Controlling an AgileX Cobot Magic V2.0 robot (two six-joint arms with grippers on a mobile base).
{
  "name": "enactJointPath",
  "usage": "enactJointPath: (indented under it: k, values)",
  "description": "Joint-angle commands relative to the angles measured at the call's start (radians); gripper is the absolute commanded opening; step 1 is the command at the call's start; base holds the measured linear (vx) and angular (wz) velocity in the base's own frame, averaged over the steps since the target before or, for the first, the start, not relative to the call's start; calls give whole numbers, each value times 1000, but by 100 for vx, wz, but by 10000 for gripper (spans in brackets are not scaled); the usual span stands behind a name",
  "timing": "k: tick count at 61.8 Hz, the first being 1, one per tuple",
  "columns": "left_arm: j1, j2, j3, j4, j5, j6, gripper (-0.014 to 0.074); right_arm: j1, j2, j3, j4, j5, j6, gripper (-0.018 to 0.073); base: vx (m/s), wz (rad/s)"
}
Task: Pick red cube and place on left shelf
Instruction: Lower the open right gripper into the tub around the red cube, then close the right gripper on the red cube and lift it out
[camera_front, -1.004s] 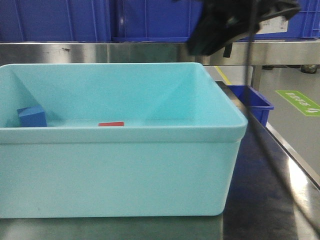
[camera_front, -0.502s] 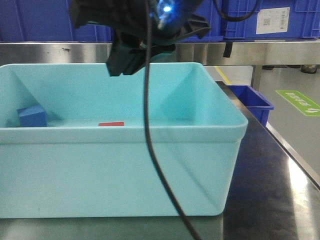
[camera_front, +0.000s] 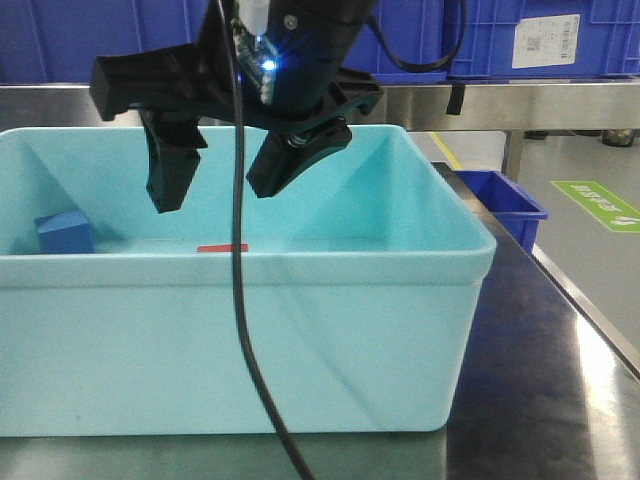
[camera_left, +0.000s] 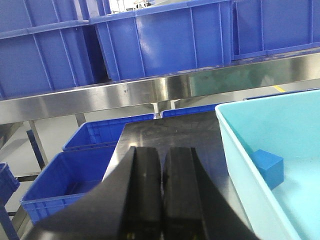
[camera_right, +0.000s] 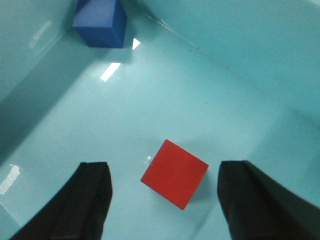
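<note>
Right hand (camera_front: 215, 195) is over the pale turquoise tub (camera_front: 300, 265), its two black fingers spread wide and holding nothing. The red cube (camera_right: 174, 173) sits flat on the tub floor, roughly mid-floor, clear of all walls and well apart from the blue cube (camera_right: 100, 22), which is tucked in a far corner. Key relation: in the right wrist view the red cube lies between the two fingers, close to centred on the gap, with bare floor on either side, so it is straight below the hand. The front view agrees: the fingertips hang above the cube and touch nothing. A cube has no long axis, but its faces are turned at an angle to the line the fingers would close along, so its corners lead toward the pads. Judgement: a small wrist turn before or during the descent would square pads to faces; without it the block may twist or skid on the glossy floor. Left hand (camera_left: 162, 155) sits outside the tub to its left, over the dark tabletop (camera_left: 170, 130), fingers pressed together and empty. It is the farther of the two from the cube. The left shelf (camera_left: 100, 100), a steel tier carrying blue crates (camera_left: 165, 40), runs behind. Cube not yet grasped; placement pending.
</note>
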Motion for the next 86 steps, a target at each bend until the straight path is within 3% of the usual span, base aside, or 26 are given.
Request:
enactJointPath:
  k: [1,48,86]
  values:
    - [-5,7,22,-5,-91,1,106,3,-34,-39,-6,-41,-2,562,0,0]
    - [-5,7,22,-5,-91,1,106,33,54,-43,-4,-40,0,562,0,-2]
    - [-5,7,22,-5,-91,1,106,33,138,-156,-5,4,0,562,0,0]
